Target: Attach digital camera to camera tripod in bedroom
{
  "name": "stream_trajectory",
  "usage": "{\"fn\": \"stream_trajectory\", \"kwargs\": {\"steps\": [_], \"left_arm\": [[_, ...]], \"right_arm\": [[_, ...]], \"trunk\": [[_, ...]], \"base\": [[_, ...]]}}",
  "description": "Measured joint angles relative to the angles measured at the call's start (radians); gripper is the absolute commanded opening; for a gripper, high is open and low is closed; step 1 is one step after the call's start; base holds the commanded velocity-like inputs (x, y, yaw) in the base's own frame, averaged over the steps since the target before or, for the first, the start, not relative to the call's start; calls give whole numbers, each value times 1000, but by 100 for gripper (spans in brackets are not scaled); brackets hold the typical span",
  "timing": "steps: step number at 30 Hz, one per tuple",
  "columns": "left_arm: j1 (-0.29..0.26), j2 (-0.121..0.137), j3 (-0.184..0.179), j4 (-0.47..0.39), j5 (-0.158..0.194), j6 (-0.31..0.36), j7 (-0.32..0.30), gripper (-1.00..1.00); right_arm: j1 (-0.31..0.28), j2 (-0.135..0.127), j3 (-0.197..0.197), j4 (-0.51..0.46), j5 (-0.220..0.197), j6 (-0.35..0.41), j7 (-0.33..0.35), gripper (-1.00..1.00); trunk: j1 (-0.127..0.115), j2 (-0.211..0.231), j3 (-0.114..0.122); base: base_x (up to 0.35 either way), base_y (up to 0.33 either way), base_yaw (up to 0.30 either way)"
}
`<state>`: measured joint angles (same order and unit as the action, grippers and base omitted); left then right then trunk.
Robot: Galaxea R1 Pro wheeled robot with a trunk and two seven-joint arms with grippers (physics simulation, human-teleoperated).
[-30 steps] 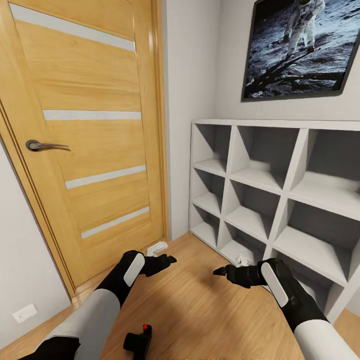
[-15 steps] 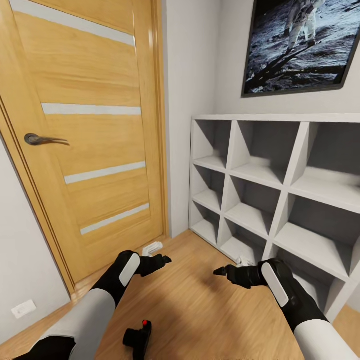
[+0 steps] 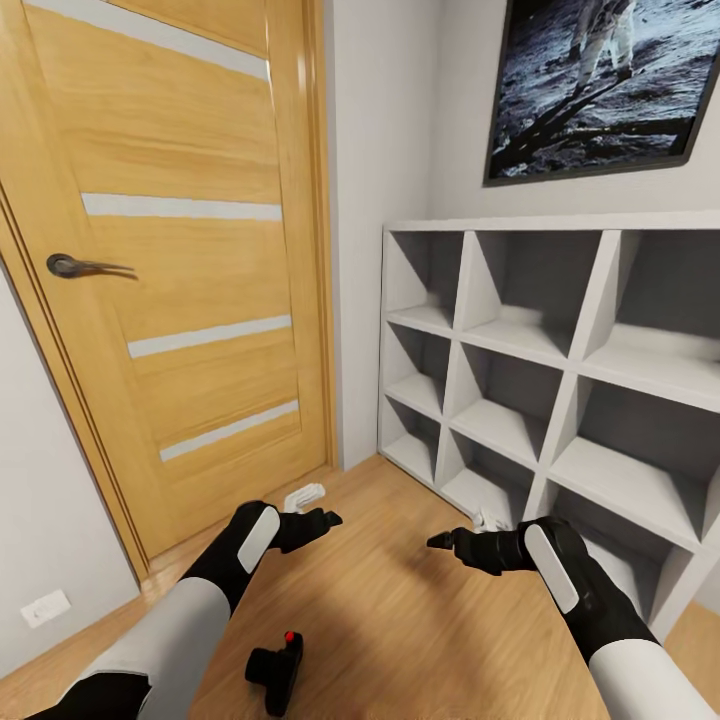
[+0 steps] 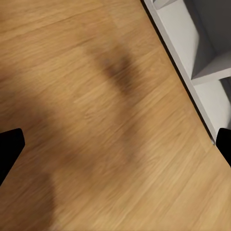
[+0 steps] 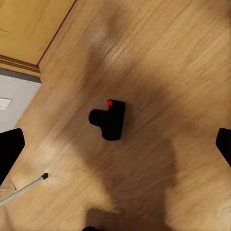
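Note:
The digital camera (image 3: 275, 668) (image 5: 109, 119), small and black with a red dot, lies on the wood floor close in front of me, between my two arms. My left gripper (image 3: 331, 520) (image 4: 115, 147) hovers open over bare floor, ahead of the camera. My right gripper (image 3: 441, 543) (image 5: 115, 144) is open too, held well above the floor and looking down at the camera. A thin silver leg with a black foot (image 5: 29, 185), seemingly of the camera tripod, lies at the edge of the right wrist view.
A shut wooden door (image 3: 180, 280) with a metal handle (image 3: 75, 266) stands ahead on the left. A white cube shelf (image 3: 560, 390) fills the right under a moon poster (image 3: 600, 90). Small white parts of my grippers show by door and shelf.
The whole head view has shifted, so door, shelf and camera sit higher in the picture and more of the camera shows. Both arms keep their pose.

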<state>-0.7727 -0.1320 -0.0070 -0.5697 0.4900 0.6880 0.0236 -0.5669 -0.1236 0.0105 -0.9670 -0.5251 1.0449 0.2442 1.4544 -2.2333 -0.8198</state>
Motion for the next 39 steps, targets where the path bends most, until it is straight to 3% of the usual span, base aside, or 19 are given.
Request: {"fn": "stream_trajectory", "kwargs": {"steps": [23, 27, 31, 35, 39], "left_arm": [[0, 2, 1, -3, 2, 2, -2, 100], [0, 19, 17, -7, 41, 7, -22, 100], [0, 45, 22, -10, 109, 8, -70, 100], [0, 102, 22, -8, 201, 8, -191, 100], [0, 146, 22, -2, 244, 5, -299, 100]], "right_arm": [[0, -1, 1, -25, -3, 0, 4, 100], [0, -3, 0, -38, -4, 0, 81, 100], [0, -25, 1, -41, -3, 1, 178, 100], [0, -71, 2, -39, 4, 1, 311, 100], [0, -94, 2, -35, 12, 0, 382, 100]], "trunk": [[88, -161, -72], [104, -189, -85], [119, -217, -97], [134, -245, -110], [146, -266, -123]], "base": [[0, 0, 0], [0, 0, 0], [0, 0, 0], [0, 0, 0], [0, 0, 0]]}}
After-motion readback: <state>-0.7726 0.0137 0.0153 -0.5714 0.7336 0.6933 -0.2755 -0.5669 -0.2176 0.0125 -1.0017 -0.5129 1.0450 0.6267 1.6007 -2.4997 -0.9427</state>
